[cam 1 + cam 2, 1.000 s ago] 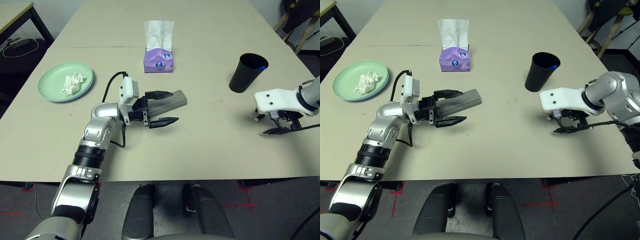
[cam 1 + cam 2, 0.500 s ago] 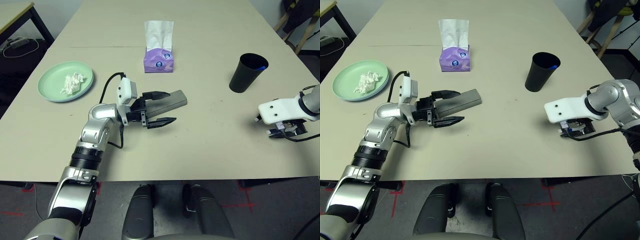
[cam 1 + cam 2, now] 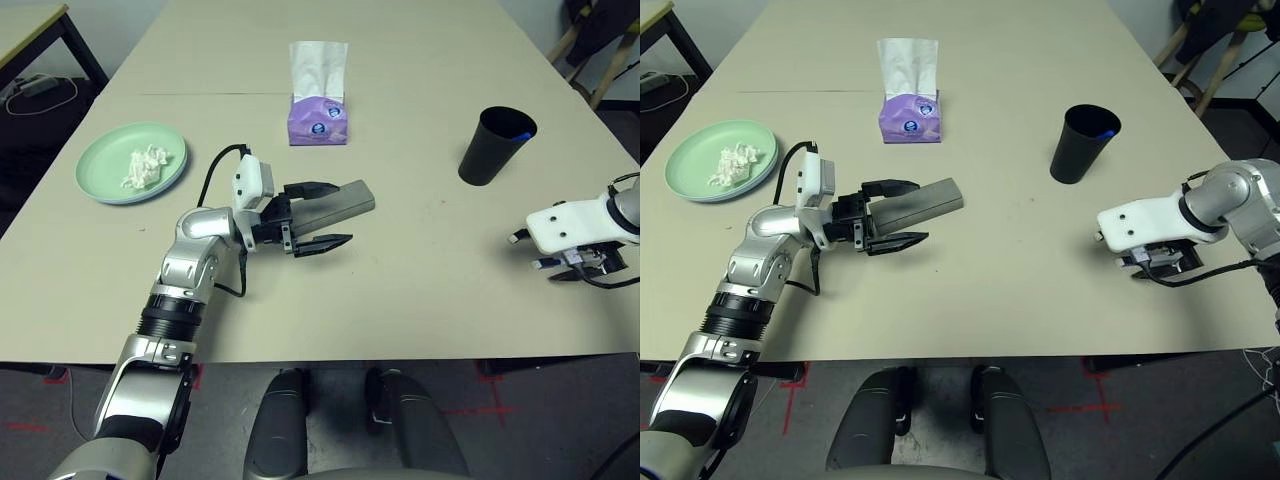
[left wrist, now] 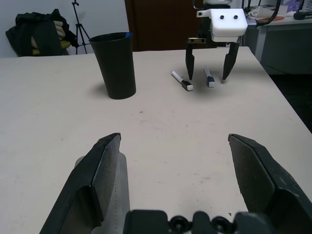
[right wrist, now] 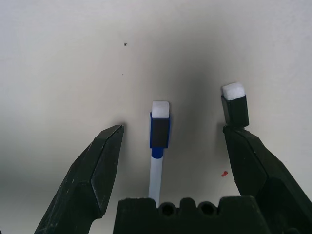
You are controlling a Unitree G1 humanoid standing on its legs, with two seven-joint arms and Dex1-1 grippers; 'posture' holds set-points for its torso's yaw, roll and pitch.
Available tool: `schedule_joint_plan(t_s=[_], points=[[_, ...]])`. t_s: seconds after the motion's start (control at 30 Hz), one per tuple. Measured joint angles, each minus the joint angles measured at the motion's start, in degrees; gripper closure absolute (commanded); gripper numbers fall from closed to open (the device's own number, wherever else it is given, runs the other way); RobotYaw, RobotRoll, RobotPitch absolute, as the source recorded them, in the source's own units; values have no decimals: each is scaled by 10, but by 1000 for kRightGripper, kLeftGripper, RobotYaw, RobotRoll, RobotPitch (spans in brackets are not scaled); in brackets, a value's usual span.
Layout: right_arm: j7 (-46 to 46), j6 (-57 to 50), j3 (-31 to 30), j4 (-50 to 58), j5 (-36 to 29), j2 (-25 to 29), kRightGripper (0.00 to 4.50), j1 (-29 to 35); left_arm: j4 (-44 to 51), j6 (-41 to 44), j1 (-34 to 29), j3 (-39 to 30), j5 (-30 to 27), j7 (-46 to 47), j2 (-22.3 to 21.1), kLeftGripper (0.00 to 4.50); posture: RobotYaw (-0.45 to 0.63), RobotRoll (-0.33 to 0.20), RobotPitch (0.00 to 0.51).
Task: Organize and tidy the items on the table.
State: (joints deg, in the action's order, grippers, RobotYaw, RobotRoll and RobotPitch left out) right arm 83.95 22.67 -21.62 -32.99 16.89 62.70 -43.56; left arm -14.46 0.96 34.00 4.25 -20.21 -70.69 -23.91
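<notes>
Now the right gripper (image 5: 168, 146) has come down from its raised, tilted pose of a second ago and hangs low over the table (image 3: 400, 260), fingers spread wide with a white marker (image 5: 157, 156) lying between them and a second marker (image 5: 235, 106) just off one fingertip; nothing is gripped yet. That shift reads as the start of a pick: the next closing would likely take the middle marker, probably bound for the black cup (image 3: 495, 146), which stands beyond that gripper and already shows something blue at its rim. The left gripper (image 3: 322, 215) has barely moved; it is open too, its far finger resting along the grey case (image 3: 335, 203), which lies on the table beside and partly between the fingers, unclamped. Well off to that gripper's outer side sits the green plate (image 3: 100, 180), holding the tissue wad (image 3: 145, 166); a bluish edge under it suggests a second plate below, though that is hard to tell. Ahead of the left gripper stands the purple tissue box (image 3: 317, 118). Sunglasses are not visible, so whether they are inside the case cannot be judged.
</notes>
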Motion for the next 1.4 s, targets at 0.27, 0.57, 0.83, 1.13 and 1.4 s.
schedule_joint_plan(t_s=[0.27, 0.57, 0.83, 1.13, 1.4], points=[[-2, -8, 10, 8, -2, 8, 0, 32, 0, 0, 0, 0, 0, 3, 0, 27, 59, 0, 202], [-12, -12, 10, 8, 3, -2, 177, 35, 0, 0, 0, 0, 0, 3, -8, 5, 71, 0, 208], [-9, -16, 10, 5, 6, -8, 2808, 31, 0, 0, -3, 0, 0, 3, -10, 0, 75, 0, 202], [11, -27, 11, -11, 7, -17, 4081, -2, 0, 0, -3, 0, 0, 5, -9, 0, 73, 0, 196], [79, -215, 45, 105, -112, -43, 4081, -8, 0, -1, -3, 0, 0, 6, -8, 0, 74, 0, 192]])
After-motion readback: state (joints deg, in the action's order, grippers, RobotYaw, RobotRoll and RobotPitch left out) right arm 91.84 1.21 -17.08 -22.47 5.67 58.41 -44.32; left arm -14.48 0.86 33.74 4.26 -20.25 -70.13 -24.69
